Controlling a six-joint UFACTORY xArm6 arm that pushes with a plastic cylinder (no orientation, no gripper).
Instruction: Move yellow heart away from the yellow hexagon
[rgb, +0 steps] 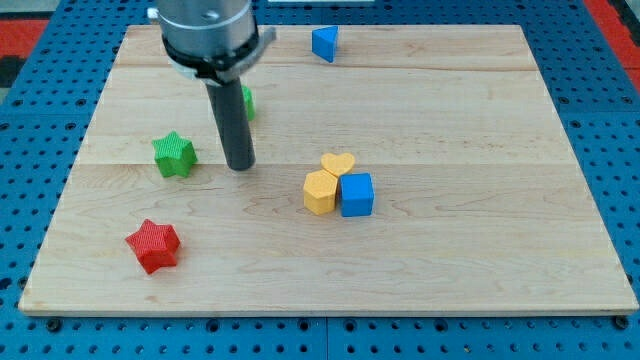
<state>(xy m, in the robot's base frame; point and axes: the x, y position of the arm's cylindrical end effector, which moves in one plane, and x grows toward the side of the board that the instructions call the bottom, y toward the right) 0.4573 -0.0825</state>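
Note:
The yellow heart (338, 164) lies near the board's middle, touching the yellow hexagon (320, 192) just below and to its left. A blue cube (356, 194) sits against both, at the hexagon's right. My tip (239, 165) is to the left of this cluster, roughly level with the heart and well apart from it. It stands just right of the green star (174, 154).
A red star (153, 245) lies at the lower left. A blue triangular block (324, 43) sits near the top edge. A green block (246, 102) is mostly hidden behind the rod. The wooden board (480, 250) rests on a blue pegboard.

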